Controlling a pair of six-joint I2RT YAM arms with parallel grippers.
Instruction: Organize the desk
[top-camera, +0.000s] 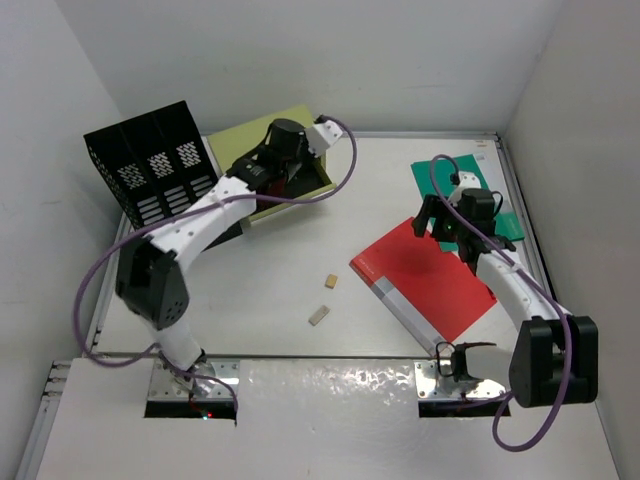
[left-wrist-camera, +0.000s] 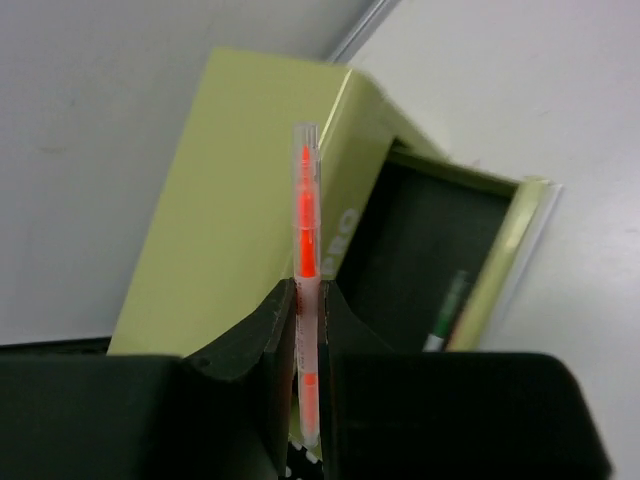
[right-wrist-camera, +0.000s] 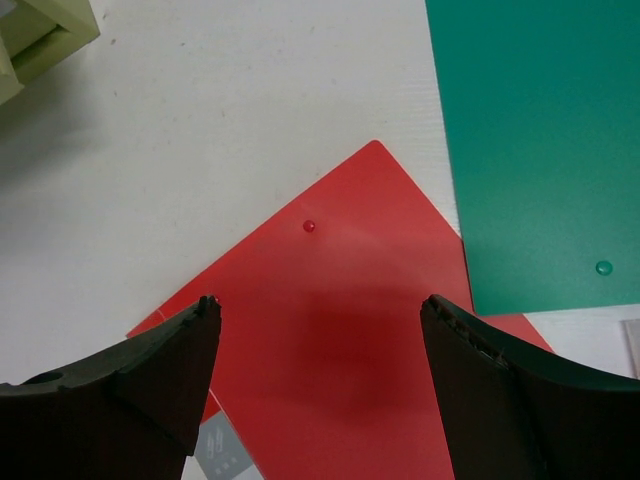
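You were in the middle of putting loose stationery away. Your left hand (left-wrist-camera: 308, 300) was clamped on a slim orange marker pen (left-wrist-camera: 305, 210) with a clear plastic barrel, gripped low on the barrel with the tip pointing away. It hung over the olive-green drawer box (left-wrist-camera: 240, 200) at the far left of the white flat table (top-camera: 270, 290). That table spread out in front of both arm bases, walled in white on three sides.

The box's dark-lined drawer (left-wrist-camera: 430, 230) stood pulled out, to the right of the marker in the wrist view. The next move, as I judged it, called for swinging that hand over the open drawer, lowering it, and only then letting go, so the marker would not roll off the lid.

Your right hand (right-wrist-camera: 315, 310) was spread wide and held nothing. It hovered above the flat red plastic folder (right-wrist-camera: 330, 380), whose corner was tucked under the flat green plastic folder (right-wrist-camera: 540, 140).

By my count:
- Pens: two, the orange marker pen in your grip and a green-and-white pen (left-wrist-camera: 452, 300) lying in the drawer.
- Folders: two, red and green.
- Small tan blocks: two, one (top-camera: 331, 282) beside the red folder and one (top-camera: 319, 316) nearer the bases, both loose on the table.
- Black perforated metal file rack (top-camera: 150, 165): one, with three slots, beside the drawer box.
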